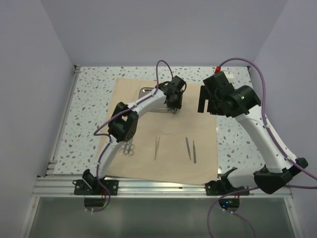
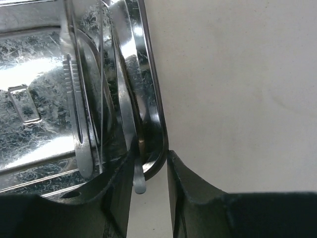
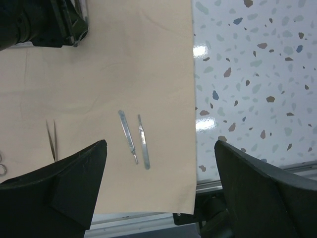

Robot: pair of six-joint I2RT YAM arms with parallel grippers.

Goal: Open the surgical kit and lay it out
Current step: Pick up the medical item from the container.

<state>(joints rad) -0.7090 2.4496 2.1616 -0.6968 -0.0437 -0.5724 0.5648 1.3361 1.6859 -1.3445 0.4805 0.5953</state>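
The surgical kit's tan cloth [image 1: 163,166] lies spread flat. Its steel tray [image 1: 146,91] sits at the cloth's far side. My left gripper [image 1: 173,106] is down at the tray's right end. In the left wrist view its jaws [image 2: 148,158] straddle the tray rim [image 2: 153,99], narrowly apart. The rounded end of a thin silver instrument [image 2: 139,184] pokes over the rim against the left finger. Ribbed tweezers [image 2: 79,129] lie inside the tray. My right gripper [image 1: 203,99] hovers wide open [image 3: 161,148] above the cloth's right part [image 3: 124,74], holding nothing.
Laid out on the cloth are scissors [image 1: 128,148], tweezers [image 1: 156,148] and two slim silver handles [image 1: 187,148] [image 1: 194,151], also seen from the right wrist [image 3: 128,136] [image 3: 143,141]. Speckled tabletop [image 1: 233,144] borders the cloth. A metal rail [image 1: 163,186] runs along the near edge.
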